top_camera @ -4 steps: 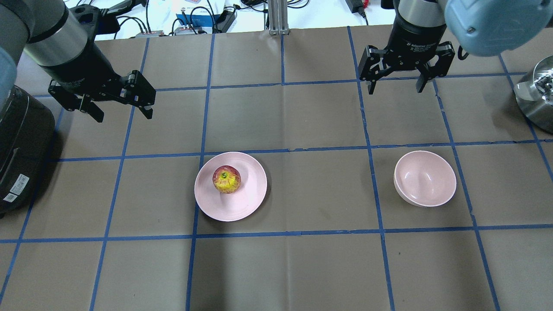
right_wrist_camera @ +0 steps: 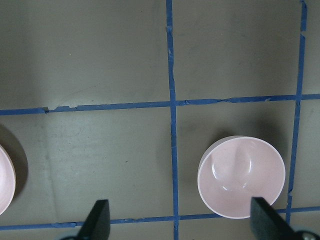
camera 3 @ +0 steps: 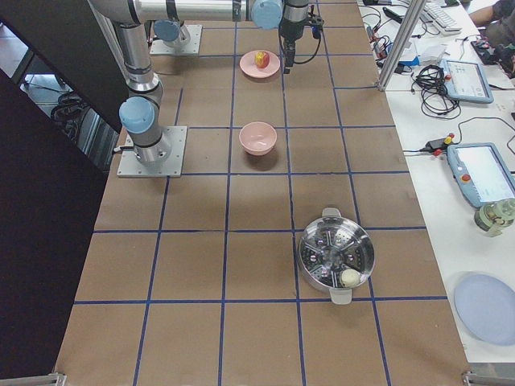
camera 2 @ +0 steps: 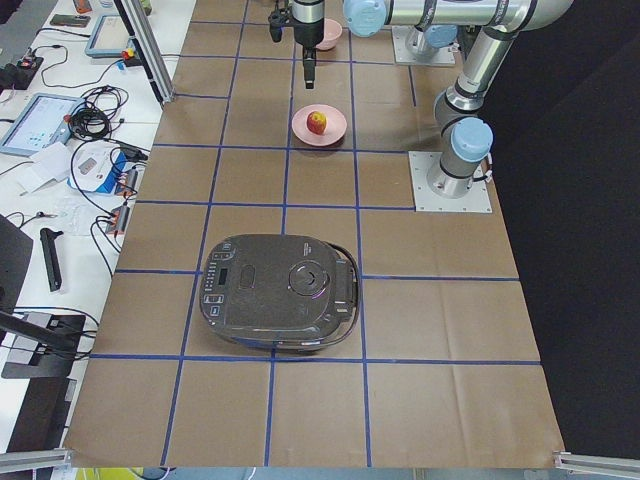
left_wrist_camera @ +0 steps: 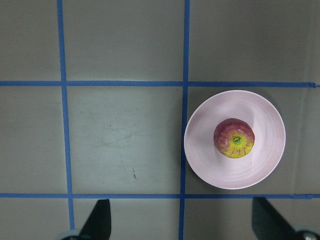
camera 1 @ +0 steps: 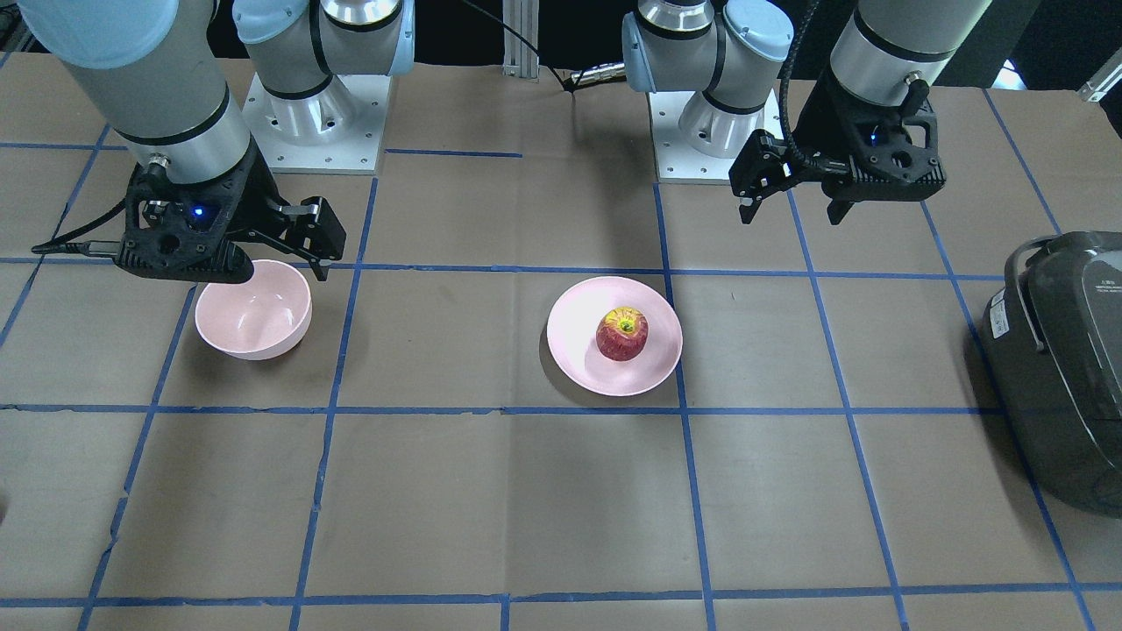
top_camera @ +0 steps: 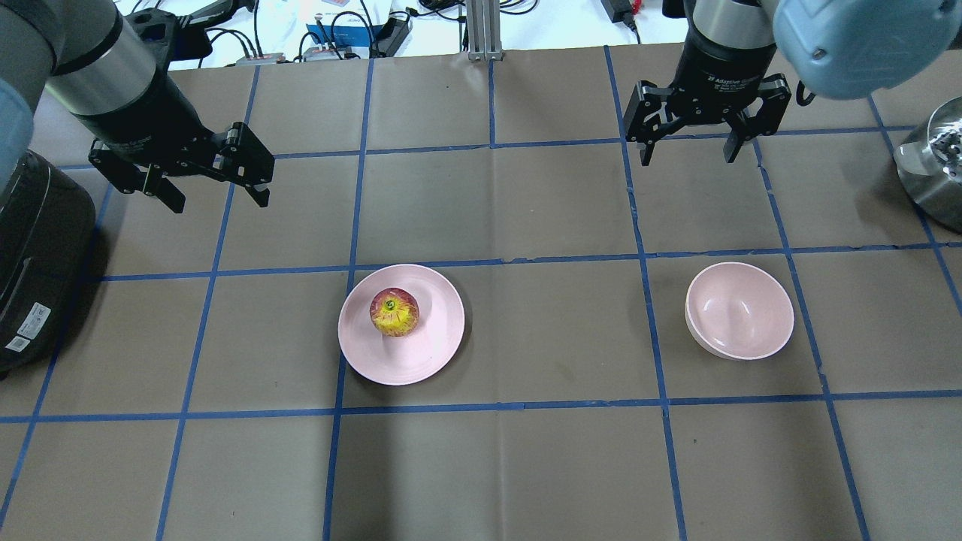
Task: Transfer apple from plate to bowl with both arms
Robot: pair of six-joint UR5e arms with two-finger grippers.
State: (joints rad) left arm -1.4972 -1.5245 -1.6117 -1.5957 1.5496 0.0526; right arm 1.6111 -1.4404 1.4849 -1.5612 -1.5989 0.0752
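a: anything changed?
b: hardly. the left gripper (top_camera: 220, 203) drifted slightly; it and the right gripper (top_camera: 688, 158) hung spread wide, empty. the apple (top_camera: 394, 312) sat on the plate (top_camera: 436, 353), well apart from the bowl (top_camera: 740, 308). pickup hadn't begun.

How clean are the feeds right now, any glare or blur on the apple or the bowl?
Left wrist view: apple sharp, no glare. Right wrist view: bowl in focus, small glossy highlights inside. Overhead view: even light, plate casts only a soft shadow.
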